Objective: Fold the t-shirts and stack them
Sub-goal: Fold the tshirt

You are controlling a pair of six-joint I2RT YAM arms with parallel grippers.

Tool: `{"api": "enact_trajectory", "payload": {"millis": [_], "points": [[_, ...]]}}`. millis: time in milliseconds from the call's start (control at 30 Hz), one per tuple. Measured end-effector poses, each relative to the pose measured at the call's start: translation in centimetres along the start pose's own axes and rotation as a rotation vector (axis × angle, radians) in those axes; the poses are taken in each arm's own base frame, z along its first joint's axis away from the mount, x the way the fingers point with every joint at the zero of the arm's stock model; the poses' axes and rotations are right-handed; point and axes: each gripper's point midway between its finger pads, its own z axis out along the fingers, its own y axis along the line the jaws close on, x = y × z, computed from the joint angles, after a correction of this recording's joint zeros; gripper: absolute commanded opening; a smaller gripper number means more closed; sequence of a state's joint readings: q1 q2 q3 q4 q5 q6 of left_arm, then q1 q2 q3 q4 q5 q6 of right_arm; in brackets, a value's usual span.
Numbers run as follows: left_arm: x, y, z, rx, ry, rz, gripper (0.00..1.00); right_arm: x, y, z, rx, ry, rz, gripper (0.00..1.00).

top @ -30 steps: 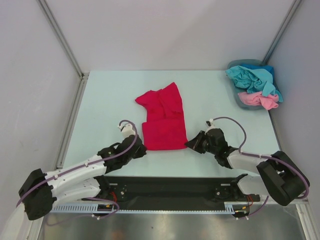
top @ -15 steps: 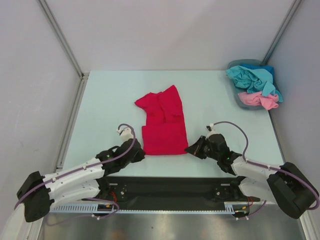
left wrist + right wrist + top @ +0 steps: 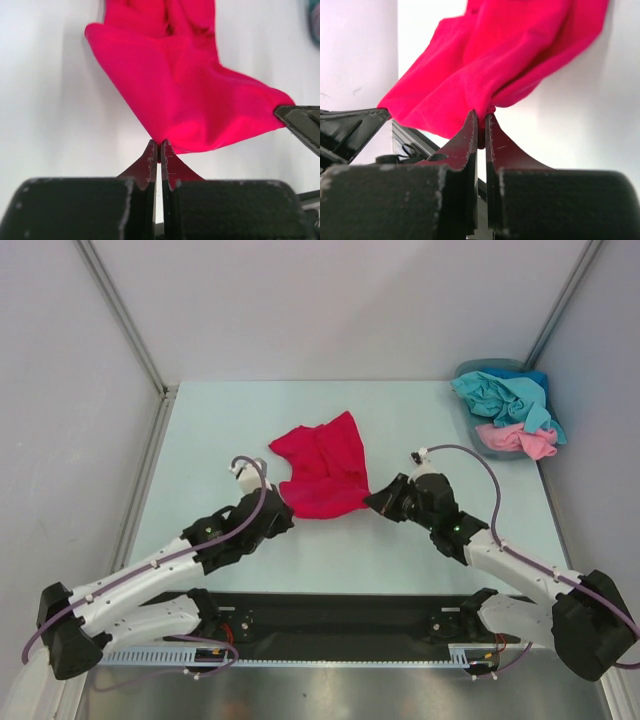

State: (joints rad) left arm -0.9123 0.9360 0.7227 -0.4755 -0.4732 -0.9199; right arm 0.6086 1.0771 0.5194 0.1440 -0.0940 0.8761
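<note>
Basket [image 3: 476, 366], teal shirt [image 3: 503, 395] and pink shirt [image 3: 517, 440] inside

Left pincer [image 3: 159, 145], right pincer [image 3: 481, 116] (both pinched tight)

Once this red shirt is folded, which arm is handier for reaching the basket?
Probably the right gripper: the basket sits at the far right. For now, both it and the left gripper pinch the red shirt.

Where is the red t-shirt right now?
In the top view, the red t-shirt sits mid-table, its near edge pinched by the left gripper and the right gripper.
</note>
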Motion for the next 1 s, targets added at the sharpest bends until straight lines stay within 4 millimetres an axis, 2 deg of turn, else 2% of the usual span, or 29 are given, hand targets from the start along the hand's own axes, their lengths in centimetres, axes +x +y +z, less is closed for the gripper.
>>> {"api": "enact_trajectory", "payload": {"millis": [133, 267, 367, 467, 567, 733, 900, 1000], "points": [[-2.8, -1.6, -0.6, 0.005, -0.063, 0.020, 0.00, -2.0, 1.5, 0.8, -0.010, -0.027, -0.014, 0.00], [-3.9, -1.7, 0.5, -0.035, -0.087, 0.061, 0.00, -3.5, 1.2, 1.9, 0.012, -0.038, -0.014, 0.00], [-4.5, -0.5, 2.1, -0.087, -0.091, 0.078, 0.00, -4.5, 0.3, 2.8, 0.035, -0.031, -0.007, 0.00], [-5.5, 0.7, 4.2, -0.136, -0.088, 0.078, 0.00, -6.4, 0.1, 4.1, 0.042, -0.035, 0.005, 0.00], [-7.1, 0.5, 6.0, -0.152, -0.092, 0.081, 0.00, -8.8, 0.7, 5.6, 0.032, -0.045, 0.002, 0.00], [-11.1, -0.4, 8.7, -0.152, -0.127, 0.078, 0.00, -13.0, 1.7, 8.2, 0.010, -0.079, -0.011, 0.00], [-13.8, -0.6, 11.8, -0.163, -0.135, 0.086, 0.00, -15.1, 1.4, 10.9, 0.007, -0.081, -0.005, 0.00], [-14.8, 0.1, 13.8, -0.179, -0.128, 0.086, 0.00, -15.7, 0.8, 12.8, 0.010, -0.068, 0.003, 0.00]]}}
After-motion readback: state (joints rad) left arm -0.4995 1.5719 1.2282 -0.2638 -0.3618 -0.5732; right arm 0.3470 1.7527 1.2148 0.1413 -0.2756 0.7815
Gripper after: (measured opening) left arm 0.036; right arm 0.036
